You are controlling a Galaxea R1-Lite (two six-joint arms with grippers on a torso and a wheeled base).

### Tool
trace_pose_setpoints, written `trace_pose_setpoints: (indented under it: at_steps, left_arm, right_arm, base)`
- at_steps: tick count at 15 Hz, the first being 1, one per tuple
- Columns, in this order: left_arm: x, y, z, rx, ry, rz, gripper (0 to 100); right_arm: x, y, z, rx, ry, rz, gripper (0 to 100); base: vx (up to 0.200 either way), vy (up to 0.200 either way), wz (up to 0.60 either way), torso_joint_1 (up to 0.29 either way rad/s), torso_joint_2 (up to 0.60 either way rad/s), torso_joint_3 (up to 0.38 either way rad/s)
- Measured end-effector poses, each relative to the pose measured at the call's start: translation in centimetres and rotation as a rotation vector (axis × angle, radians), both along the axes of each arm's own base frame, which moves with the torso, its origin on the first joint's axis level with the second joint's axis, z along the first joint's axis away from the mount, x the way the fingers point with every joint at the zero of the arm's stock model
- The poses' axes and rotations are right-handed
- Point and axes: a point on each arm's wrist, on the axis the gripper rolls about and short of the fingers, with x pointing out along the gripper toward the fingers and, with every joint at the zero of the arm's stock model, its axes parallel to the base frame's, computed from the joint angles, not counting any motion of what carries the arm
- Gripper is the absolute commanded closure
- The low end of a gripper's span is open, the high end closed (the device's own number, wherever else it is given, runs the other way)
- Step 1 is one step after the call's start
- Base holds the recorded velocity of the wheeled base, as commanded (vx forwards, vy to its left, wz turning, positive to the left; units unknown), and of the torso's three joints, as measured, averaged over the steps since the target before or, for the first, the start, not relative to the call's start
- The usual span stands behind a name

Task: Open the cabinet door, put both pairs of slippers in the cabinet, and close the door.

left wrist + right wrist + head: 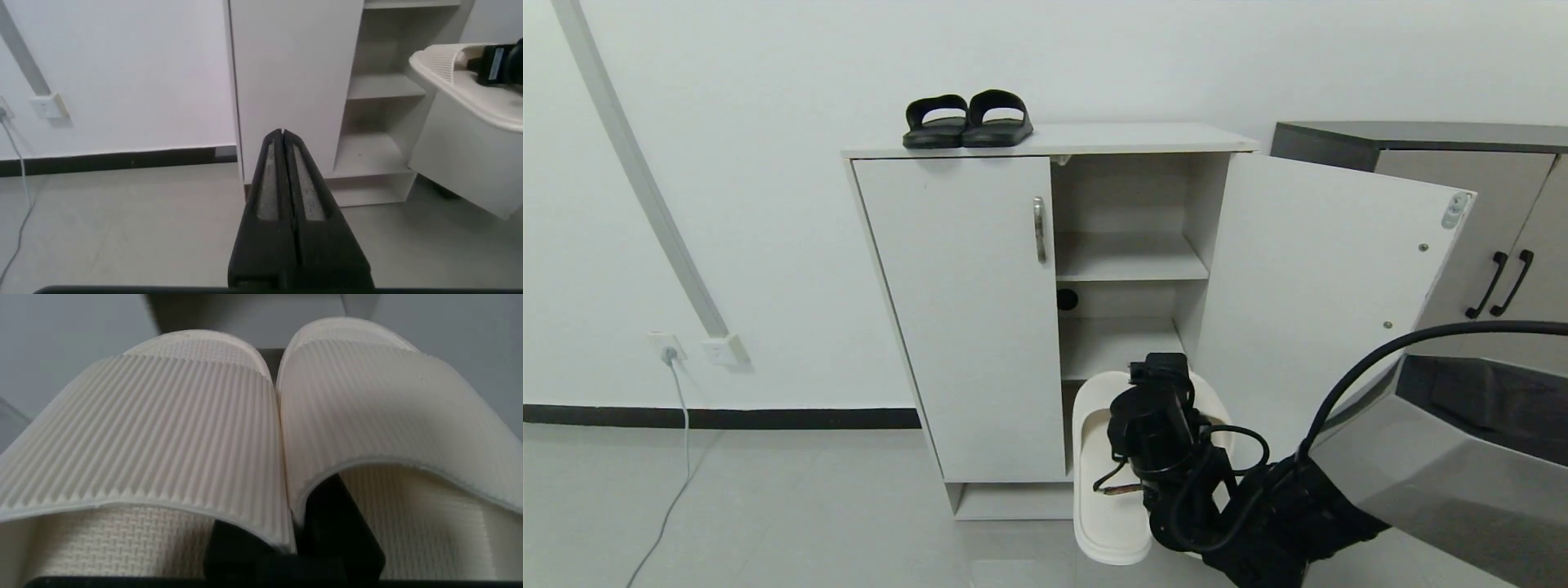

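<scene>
The right arm rises from the lower right of the head view, its wrist bent forward so the right claw (pixel 1160 369) points at the open half of the white cabinet (pixel 1094 137). It is clamped on the cream slippers (pixel 1107 498) — the pair lies side by side, with the claw's fingers (pixel 327 531) pinching where the two straps meet. The slippers hang in the air just in front of the lower shelf (pixel 1115 347), heel ends nearest the robot. The right door (pixel 1315 286) stands swung wide; the left door (pixel 964 327) is closed. The black slippers (pixel 968 121) sit together on the cabinet's top, above the left door. The left claw (pixel 282 137) is closed, fingers pressed together on nothing — held low over the floor (pixel 122 220) and aimed toward the cabinet's base.
</scene>
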Motion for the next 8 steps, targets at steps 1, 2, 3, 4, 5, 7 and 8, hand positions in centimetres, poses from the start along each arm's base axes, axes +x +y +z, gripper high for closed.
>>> trace_pose_setpoints:
  at_steps: [1,2,3,4,5,7,8]
  left_arm:
    - [0.0,0.0,0.0,0.0,-0.001,0.0,100]
    - [0.0,0.0,0.0,0.0,0.001,-0.001,100]
    - [0.0,0.0,0.0,0.0,0.0,0.0,100]
    - [0.0,0.0,0.0,0.0,0.0,0.0,100]
    - [0.0,0.0,0.0,0.0,0.0,-0.001,100]
    - [0.0,0.0,0.0,0.0,0.0,-0.001,100]
    - [0.0,0.0,0.0,0.001,0.0,-0.001,100]
  right_arm:
    - [0.1,-0.1,-0.2,-0.013,0.002,0.003,100]
    - [0.0,0.2,-0.5,-0.033,-0.004,0.02,100]
    - [0.0,0.4,-0.7,-0.034,-0.02,0.046,100]
    - [0.3,0.3,-0.9,-0.036,-0.032,0.067,100]
    - [0.5,0.5,-1.1,-0.045,-0.047,0.104,100]
    - [0.6,0.6,-1.7,-0.054,-0.044,0.117,100]
    - [0.9,0.4,-1.9,-0.056,-0.04,0.107,100]
  base:
    - [0.0,0.0,0.0,0.0,0.0,0.0]
    - [0.0,0.0,0.0,0.0,0.0,0.0]
    - [0.0,0.0,0.0,0.0,0.0,0.0]
    - [0.0,0.0,0.0,0.0,0.0,0.0]
    - [0.0,0.0,0.0,0.0,0.0,0.0]
    - [0.0,0.0,0.0,0.0,0.0,0.0]
    - [0.0,0.0,0.0,0.0,0.0,0.0]
